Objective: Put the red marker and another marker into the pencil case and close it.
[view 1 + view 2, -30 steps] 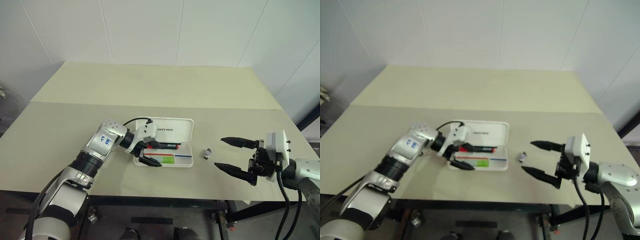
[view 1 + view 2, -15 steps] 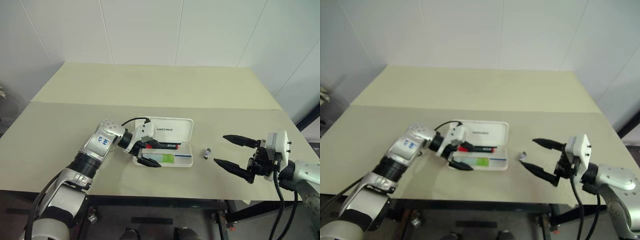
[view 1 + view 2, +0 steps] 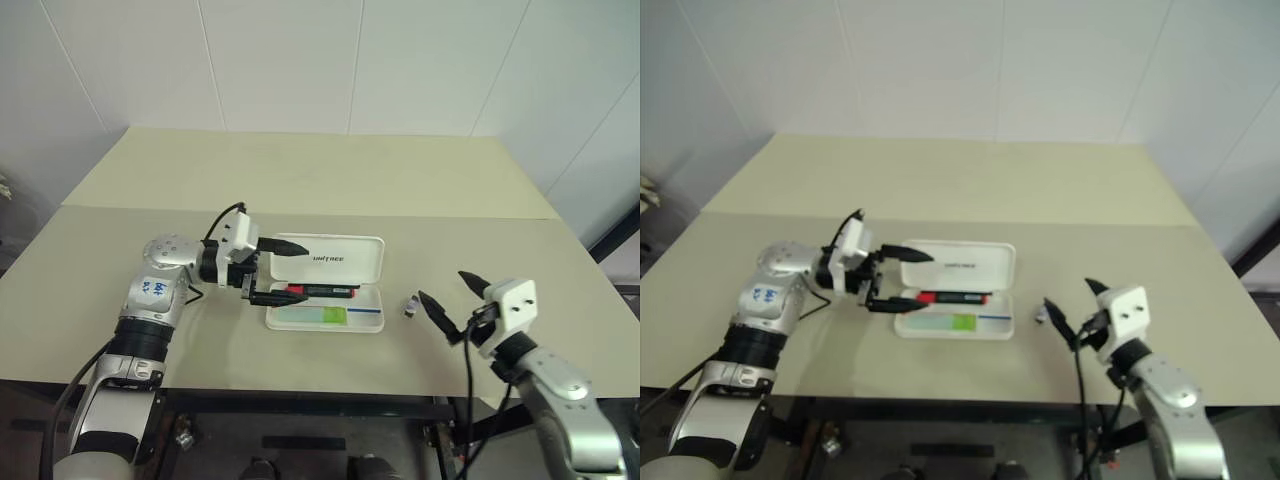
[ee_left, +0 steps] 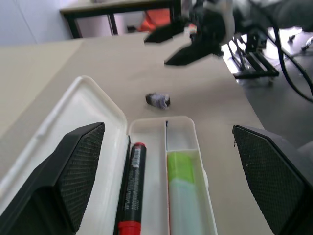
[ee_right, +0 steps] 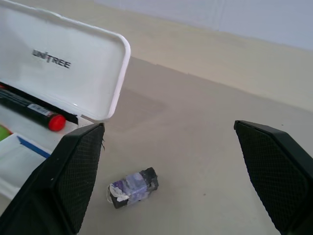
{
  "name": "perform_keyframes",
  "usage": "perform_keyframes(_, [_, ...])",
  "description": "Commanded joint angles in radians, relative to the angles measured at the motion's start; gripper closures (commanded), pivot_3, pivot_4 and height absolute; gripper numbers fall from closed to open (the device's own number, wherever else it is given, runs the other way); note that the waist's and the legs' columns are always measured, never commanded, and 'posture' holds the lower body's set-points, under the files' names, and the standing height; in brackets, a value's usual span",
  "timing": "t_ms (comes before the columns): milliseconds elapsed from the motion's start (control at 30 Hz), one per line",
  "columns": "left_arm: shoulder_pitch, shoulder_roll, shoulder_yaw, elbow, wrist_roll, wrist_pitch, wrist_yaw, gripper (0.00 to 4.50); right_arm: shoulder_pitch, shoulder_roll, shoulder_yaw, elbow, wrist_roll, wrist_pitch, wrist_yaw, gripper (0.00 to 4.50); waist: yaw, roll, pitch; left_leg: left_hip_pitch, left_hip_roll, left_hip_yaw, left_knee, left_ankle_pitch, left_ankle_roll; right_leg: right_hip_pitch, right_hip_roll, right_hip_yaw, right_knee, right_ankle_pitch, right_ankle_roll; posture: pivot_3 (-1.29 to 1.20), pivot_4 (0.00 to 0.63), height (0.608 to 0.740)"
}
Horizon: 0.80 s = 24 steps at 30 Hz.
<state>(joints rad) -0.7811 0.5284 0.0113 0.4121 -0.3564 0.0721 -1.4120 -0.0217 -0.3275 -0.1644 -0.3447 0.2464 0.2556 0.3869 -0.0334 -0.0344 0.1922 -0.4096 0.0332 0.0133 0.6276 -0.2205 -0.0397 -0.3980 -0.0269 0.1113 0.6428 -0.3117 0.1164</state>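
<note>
White pencil case (image 3: 330,282) open, holding red marker (image 3: 318,291), green marker (image 3: 322,315); both pincers apart.

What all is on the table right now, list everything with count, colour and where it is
case: one, white, lid open, mid-table near the front edge
red marker: one, red and black, lying in the case's tray along the hinge side
green marker: one, light green, lying in the tray's front compartment
small piece: one, grey-black with a pale wrap, on the table just right of the case
table: one, beige, against a white wall
left end effector: one, black fingers, open, at the case's left end, holding nothing
right end effector: one, black fingers, open, right of the small piece, holding nothing
</note>
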Motion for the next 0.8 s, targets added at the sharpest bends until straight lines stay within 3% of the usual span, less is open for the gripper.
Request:
perform_keyframes(33, [0.007, 0.029, 0.047, 0.036, -0.043, -0.045, -0.054, 0.01, -0.032, 0.065, 0.01, 0.006, -0.057, 0.009, -0.132, 0.0, -0.001, 0.0, 0.0, 0.0, 0.0, 0.0, 0.0, 0.0, 0.0, 0.0, 0.0, 0.0, 0.0, 0.0, -0.001, 0.0, 0.15, 0.74])
perform_keyframes(200, [0.006, 0.029, 0.154, 0.092, -0.192, -0.027, -0.174, 0.01, -0.068, 0.165, 0.036, 0.039, -0.106, 0.014, -0.248, 0.0, -0.003, 0.0, 0.0, 0.0, 0.0, 0.0, 0.0, 0.0, 0.0, 0.0, 0.0, -0.001, 0.001, -0.001, -0.002, 0.0, 0.15, 0.74])
perform_keyframes(367, [0.039, 0.105, 0.136, 0.122, -0.244, 0.015, -0.202, 0.01, -0.039, 0.241, 0.125, 0.035, -0.162, 0.023, -0.309, 0.0, -0.016, 0.0, 0.0, 0.002, 0.001, -0.001, -0.004, 0.0, 0.0, 0.0, 0.0, -0.001, 0.002, -0.001, -0.002, 0.0, 0.15, 0.74])
perform_keyframes(800, [0.056, 0.125, 0.108, 0.117, -0.298, 0.002, -0.202, 0.01, -0.044, 0.238, 0.133, 0.083, -0.201, 0.132, -0.332, 0.0, -0.023, 0.0, 0.0, 0.002, 0.001, -0.002, -0.006, 0.0, 0.0, 0.0, 0.0, -0.002, 0.001, -0.002, -0.002, 0.0, 0.15, 0.74])
